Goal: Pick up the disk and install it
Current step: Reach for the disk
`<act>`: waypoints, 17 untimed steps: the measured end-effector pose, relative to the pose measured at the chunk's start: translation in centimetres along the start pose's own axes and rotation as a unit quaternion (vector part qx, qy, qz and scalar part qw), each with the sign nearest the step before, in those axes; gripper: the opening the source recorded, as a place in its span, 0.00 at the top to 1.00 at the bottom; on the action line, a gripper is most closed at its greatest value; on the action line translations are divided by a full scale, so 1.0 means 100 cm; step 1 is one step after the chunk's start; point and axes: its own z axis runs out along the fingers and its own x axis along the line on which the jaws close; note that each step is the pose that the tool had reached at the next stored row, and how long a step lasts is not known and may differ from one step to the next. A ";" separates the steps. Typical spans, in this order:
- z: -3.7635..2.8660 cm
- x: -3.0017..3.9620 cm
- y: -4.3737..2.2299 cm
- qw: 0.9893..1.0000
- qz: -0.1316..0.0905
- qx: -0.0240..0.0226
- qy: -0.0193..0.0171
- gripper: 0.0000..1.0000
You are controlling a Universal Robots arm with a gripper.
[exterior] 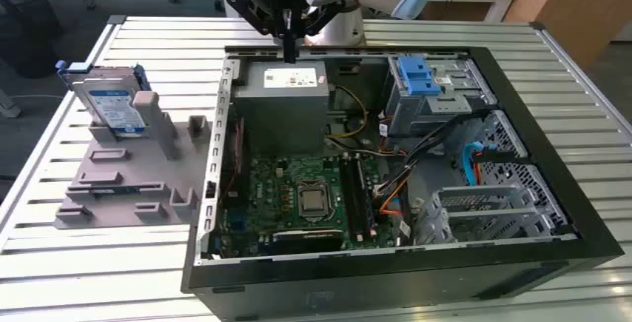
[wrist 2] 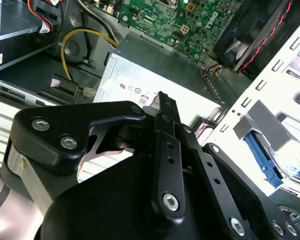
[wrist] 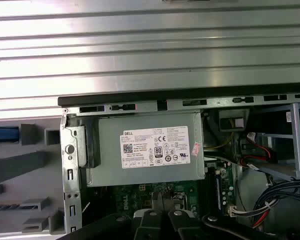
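The disk (exterior: 111, 107), silver with a blue-and-white label and blue side rails, stands on edge in a grey holder (exterior: 118, 181) on the slatted table, at the exterior view's left of the open computer case (exterior: 395, 166). Its blue edge shows in the first wrist view (wrist: 2, 134) and in the second wrist view (wrist 2: 262, 157). My gripper (exterior: 289, 54) hangs over the case's back wall, just above the grey power-supply box (exterior: 281, 96), well apart from the disk. Its black fingers (wrist 2: 162, 100) are pressed together with nothing between them.
Inside the case lie a green motherboard (exterior: 306, 196), cable bundles (exterior: 434, 152), a drive cage with a blue latch (exterior: 419, 78) and a metal bay (exterior: 489, 211). The holder has several upright grey blocks (exterior: 197, 126). The table (exterior: 148, 33) is ribbed metal.
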 end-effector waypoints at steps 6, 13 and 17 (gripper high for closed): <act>0.0000 0.0002 0.0000 1.000 0.000 0.000 0.000 0.89; -0.0001 0.0043 -0.0003 1.000 0.000 0.000 0.000 0.89; -0.0002 0.0060 -0.0004 1.000 0.000 0.000 0.000 0.89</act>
